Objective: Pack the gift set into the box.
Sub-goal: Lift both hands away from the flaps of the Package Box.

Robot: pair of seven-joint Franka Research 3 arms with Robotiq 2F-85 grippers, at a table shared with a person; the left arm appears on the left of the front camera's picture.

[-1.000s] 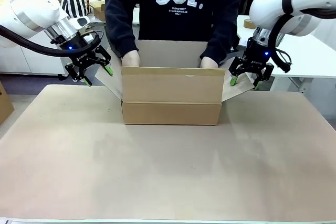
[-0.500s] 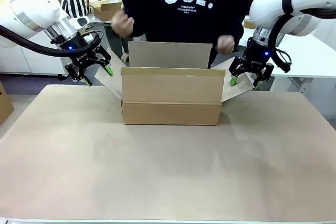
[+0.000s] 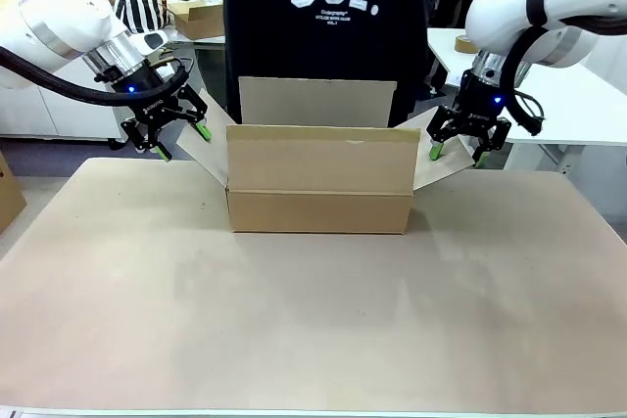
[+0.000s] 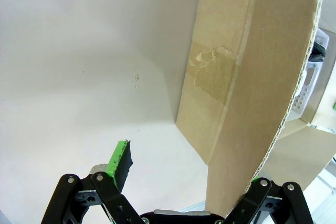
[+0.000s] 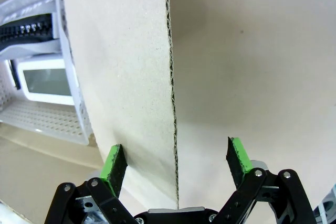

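The box (image 3: 318, 178) stands at the table's far middle with its flaps open and the back flap upright. My left gripper (image 3: 181, 139) is open and straddles the left side flap (image 3: 211, 149). In the left wrist view, that flap (image 4: 273, 77) runs close to one finger while the other green pad (image 4: 119, 161) stands well apart from it. My right gripper (image 3: 456, 149) is open around the right side flap (image 3: 436, 159). In the right wrist view, the flap's corrugated edge (image 5: 170, 103) lies between the two pads without touching either. The gift set is inside the box.
A person in a dark sweatshirt (image 3: 328, 17) stands right behind the box. A small brown box with white paper (image 3: 201, 15) sits on a far table. Another carton's corner (image 3: 8, 193) shows at the left edge. The gift set's white plastic basket (image 5: 37, 77) lies inside the box.
The person's hands have lifted off the box's back flap and gone out of sight, and the person has straightened up. Both grippers and the box stay where they were.
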